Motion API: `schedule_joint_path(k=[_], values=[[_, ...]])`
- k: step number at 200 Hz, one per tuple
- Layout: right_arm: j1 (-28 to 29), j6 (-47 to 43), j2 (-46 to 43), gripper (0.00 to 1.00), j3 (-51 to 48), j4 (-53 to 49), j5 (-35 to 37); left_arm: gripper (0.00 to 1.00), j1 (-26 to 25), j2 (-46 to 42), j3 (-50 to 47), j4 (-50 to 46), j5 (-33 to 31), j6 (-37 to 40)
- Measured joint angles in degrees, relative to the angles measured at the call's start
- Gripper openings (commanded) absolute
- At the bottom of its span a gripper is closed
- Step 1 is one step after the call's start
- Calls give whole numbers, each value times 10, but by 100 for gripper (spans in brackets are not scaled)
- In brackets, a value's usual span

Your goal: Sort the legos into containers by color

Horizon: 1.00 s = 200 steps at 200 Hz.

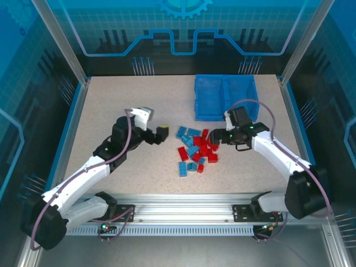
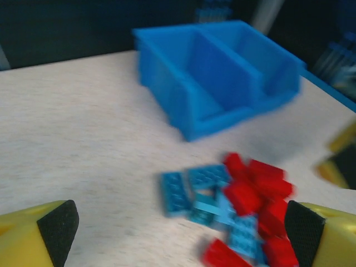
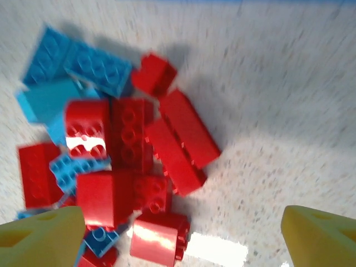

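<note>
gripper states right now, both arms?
Left gripper: open, holding nothing.
Right gripper: open, holding nothing, over the small red and blue plastic bricks.

The left arm reaches forward with its elbow bent, and the left gripper [image 1: 161, 133] points to the right, its fingers [image 2: 39, 239] spread wide. The right arm folds inward, and the right gripper [image 1: 216, 139] tips downward, its fingers [image 3: 320, 236] equally wide apart.
</note>
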Motion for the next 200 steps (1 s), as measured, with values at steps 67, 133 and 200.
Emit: schedule_joint_path(k=[67,133,200], values=[[107,44,23,72,3,2,-4,99,-48,14,129,-186,66,152],[130,45,122,55,42,22,48,99,-50,31,165,-304,130,226],[147,37,178,29,72,23,69,99,-55,31,194,-381,136,258]])
